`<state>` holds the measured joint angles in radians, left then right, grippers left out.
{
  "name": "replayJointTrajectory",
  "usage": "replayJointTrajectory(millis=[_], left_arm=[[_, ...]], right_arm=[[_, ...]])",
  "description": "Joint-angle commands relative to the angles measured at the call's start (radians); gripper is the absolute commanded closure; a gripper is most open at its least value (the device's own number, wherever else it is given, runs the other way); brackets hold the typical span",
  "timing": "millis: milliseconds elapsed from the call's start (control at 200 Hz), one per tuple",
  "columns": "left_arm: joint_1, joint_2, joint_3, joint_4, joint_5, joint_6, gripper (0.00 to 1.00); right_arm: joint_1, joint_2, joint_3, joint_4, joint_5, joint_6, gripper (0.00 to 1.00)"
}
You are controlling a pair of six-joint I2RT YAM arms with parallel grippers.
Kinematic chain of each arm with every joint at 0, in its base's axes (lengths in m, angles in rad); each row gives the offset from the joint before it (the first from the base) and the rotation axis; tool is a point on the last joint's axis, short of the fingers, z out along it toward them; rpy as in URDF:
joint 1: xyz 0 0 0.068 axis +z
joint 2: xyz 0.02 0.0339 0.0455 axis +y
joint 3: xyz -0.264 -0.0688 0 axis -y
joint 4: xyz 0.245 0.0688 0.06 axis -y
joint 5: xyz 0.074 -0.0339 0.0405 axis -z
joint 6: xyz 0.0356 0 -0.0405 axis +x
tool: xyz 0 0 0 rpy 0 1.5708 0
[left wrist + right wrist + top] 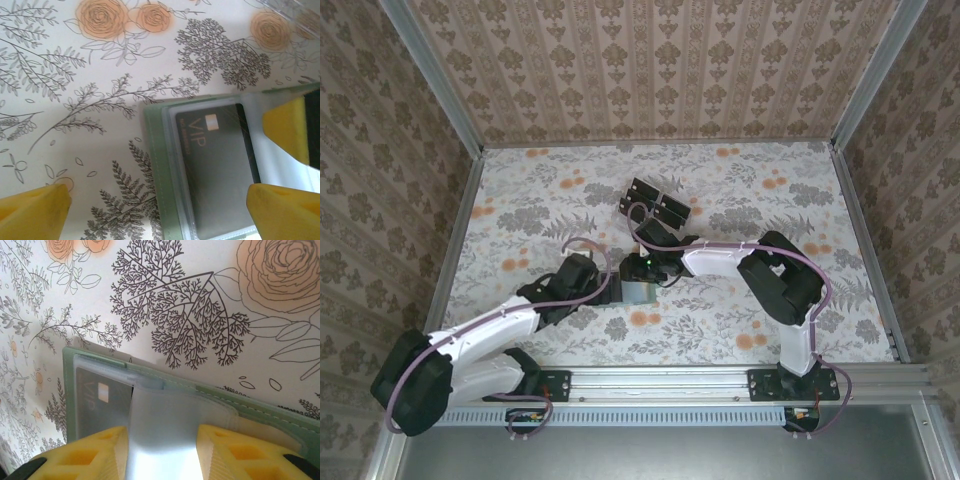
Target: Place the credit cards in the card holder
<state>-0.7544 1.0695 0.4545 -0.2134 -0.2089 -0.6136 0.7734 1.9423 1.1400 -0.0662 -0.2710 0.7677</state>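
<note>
Your work surface is a table (750, 190) under a pale floral cloth with orange roses and grey ferns. Damask-papered walls (650, 60) box it in on three sides, and an aluminium rail (670, 382) runs along the near edge where both arms are bolted. The card holder (638, 292) lies flat and opened near the table's middle, between the two wrists. A clear rack (657, 203) carrying the other credit cards (642, 190) stands just beyond it, not touching it. One credit card (215, 170), dark with a gold "VIP" mark, sits inside a clear sleeve (160, 435) of the holder. Your left gripper (160, 210) is spread wide and grips nothing: one yellow finger (32, 210) is over bare cloth, the other over the sleeve. Your right gripper (162, 455) is partway apart, with a lifted flap of the sleeve filling the gap between its fingers. You cannot tell whether that flap is clamped or only lying there. One of the right gripper's fingers also shows in the left wrist view, over the holder's right part. The holder's stitched green edge is uncovered on its left and far sides. Open cloth lies to the left and right of the holder and along the far wall; the rack is the nearest obstacle.
</note>
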Motion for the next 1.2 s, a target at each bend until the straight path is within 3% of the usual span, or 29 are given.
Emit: replayJointTrajectory(millis=[0,425,1195], left_arm=[[-0.031,-0.032,-0.036,0.063,-0.006,-0.018,0.0],[-0.116,0.081,-0.01,0.162,-0.039,-0.017,0.0],[-0.145,0.251,0.044,0.169,-0.101,-0.005,0.0]], right_arm=[[-0.002,0.032,-0.034,-0.01,-0.033,0.052,0.56],[-0.006,0.035,-0.046,0.016,-0.041,0.078,0.56],[-0.011,0.014,-0.054,0.044,-0.053,0.1,0.56]])
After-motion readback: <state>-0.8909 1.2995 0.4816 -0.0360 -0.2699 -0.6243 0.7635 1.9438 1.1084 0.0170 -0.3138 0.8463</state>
